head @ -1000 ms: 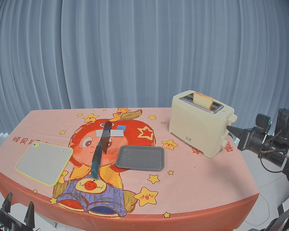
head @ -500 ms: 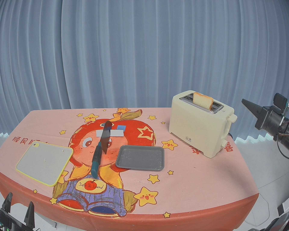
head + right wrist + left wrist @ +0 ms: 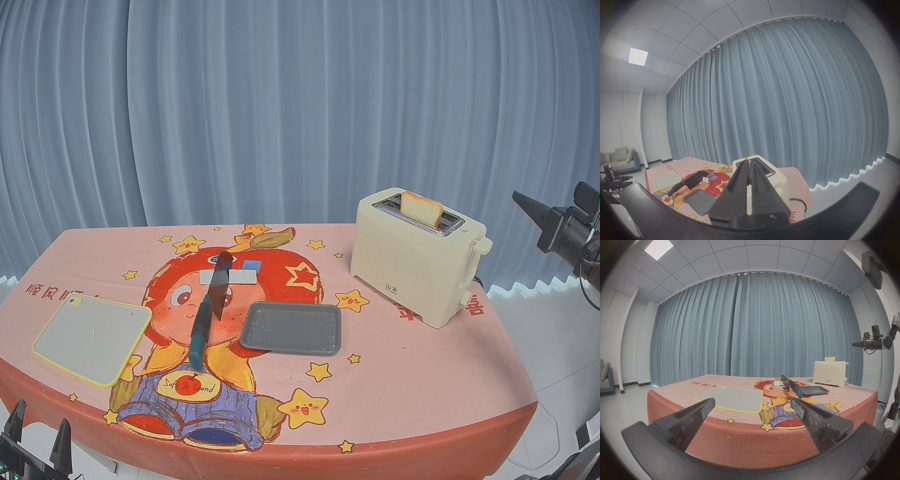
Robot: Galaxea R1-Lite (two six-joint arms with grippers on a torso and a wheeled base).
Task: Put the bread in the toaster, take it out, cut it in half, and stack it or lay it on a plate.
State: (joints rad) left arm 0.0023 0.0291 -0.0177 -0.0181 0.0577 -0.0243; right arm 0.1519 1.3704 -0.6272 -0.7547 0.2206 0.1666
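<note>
One step looks done, bread [image 3: 422, 209] in toaster [image 3: 412, 269]; you have removal, cutting and plating left, right claw [image 3: 749, 163] together, left claw [image 3: 752, 402] apart.

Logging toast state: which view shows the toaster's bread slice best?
The head view: the bread slice stands clear, poking out of the toaster. The left wrist view shows it tiny and distant; in the right wrist view the shut right hand covers nearly all of it.

Bright ceiling panel [image 3: 659, 247] lights evenly; shadows soft; wrist-view edges bowed, seemingly dark.
</note>
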